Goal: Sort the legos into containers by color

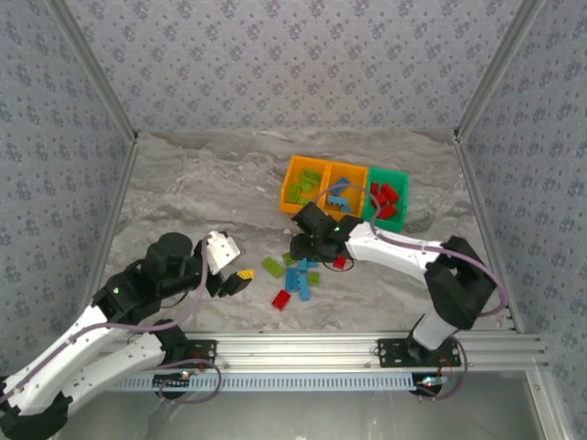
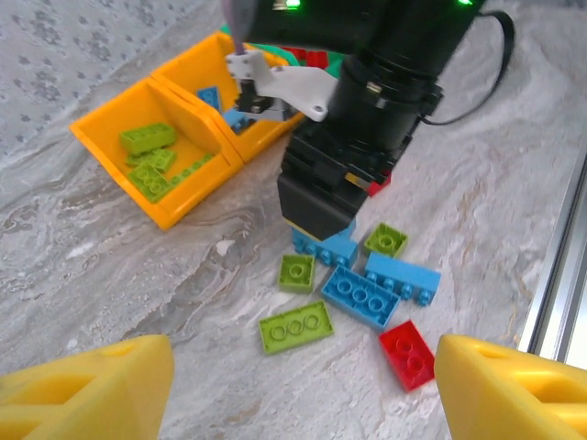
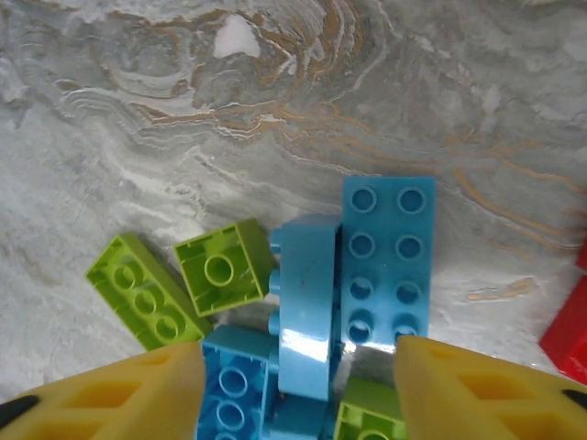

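The loose bricks (image 1: 298, 275) lie in a small heap near the middle of the tabletop (image 1: 183, 183), lime green, light blue and red mixed. At 1 o'clock from the heap stand three bins in a row. The left orange bin (image 1: 286, 183) holds green bricks (image 1: 303, 188), the middle orange bin (image 1: 348, 166) holds blue ones, and the green bin (image 1: 404, 197) holds red bricks (image 1: 385, 197).

The right gripper (image 1: 305, 249) hangs straight over the heap. In its wrist view its yellow fingers (image 3: 119, 394) stand partly spread on either side of a light blue brick tipped on its side (image 3: 304, 302). A gap shows on both sides of that brick, so nothing is pinched. Touching that brick at 3 o'clock lies a flat blue eight-stud brick (image 3: 385, 266). At 9 o'clock sit a small green brick (image 3: 220, 266) and, beyond it, a longer green brick (image 3: 147, 293). A red brick (image 3: 569, 335) shows at the right edge.

The left gripper (image 1: 240, 278) hovers at 9 o'clock from the heap, well apart from it. Its fingers (image 2: 92, 390) are spread wide with nothing between them. Its wrist view shows a green three-stud plate (image 2: 295, 326) and a red brick (image 2: 406, 354) nearest to it.
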Motion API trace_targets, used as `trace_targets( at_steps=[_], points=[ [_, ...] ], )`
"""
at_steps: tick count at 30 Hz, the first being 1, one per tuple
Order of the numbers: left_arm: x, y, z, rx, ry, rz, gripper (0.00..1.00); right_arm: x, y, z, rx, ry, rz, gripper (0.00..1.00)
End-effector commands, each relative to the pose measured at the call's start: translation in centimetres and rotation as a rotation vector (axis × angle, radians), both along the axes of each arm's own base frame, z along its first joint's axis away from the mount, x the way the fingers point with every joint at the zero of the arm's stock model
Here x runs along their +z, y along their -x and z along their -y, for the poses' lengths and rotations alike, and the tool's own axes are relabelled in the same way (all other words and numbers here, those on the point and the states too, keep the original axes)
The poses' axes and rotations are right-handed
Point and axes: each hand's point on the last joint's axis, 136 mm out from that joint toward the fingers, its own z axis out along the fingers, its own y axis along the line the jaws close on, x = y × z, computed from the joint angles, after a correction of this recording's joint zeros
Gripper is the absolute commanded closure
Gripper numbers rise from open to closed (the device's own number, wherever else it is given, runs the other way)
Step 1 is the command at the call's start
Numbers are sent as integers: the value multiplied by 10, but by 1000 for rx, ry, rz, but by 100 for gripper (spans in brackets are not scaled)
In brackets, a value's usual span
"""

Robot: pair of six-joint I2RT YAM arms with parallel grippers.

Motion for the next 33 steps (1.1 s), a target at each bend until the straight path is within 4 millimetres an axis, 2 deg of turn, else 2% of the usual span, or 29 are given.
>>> trace_targets(
  at_steps=[1, 5, 9, 12, 14, 18, 21, 24, 30, 33],
  points=[
    [13, -1, 8, -57, 9, 81, 25, -8, -4, -2, 0, 57, -8, 49],
    [5, -3, 8, -50, 5, 68, 24, -21, 2, -8, 41, 146, -16, 57],
    [2, -4, 9, -47, 14, 45, 24, -28, 1, -21, 57, 152, -35, 59],
    [3, -4, 9, -44, 20, 46, 24, -36, 0, -24, 54, 167, -47, 66],
    [4, -5, 8, -42, 26, 44, 24, -42, 4, -17, 54, 211, -68, 68],
    [6, -7, 7, -34, 44, 33, 24, -47, 10, -7, 43, 270, -75, 67],
    [6, -7, 8, -35, 57, 25, 24, -46, 15, -2, 55, 297, -69, 61],
    [6, -8, 7, -33, 61, 22, 24, -51, 18, -5, 74, 277, -89, 58],
    [6, -9, 7, -24, 67, 12, 24, -56, 16, -11, 89, 267, -97, 64],
    [5, -10, 7, -21, 67, 9, 24, -57, 12, -16, 103, 262, -102, 62]
  ],
)
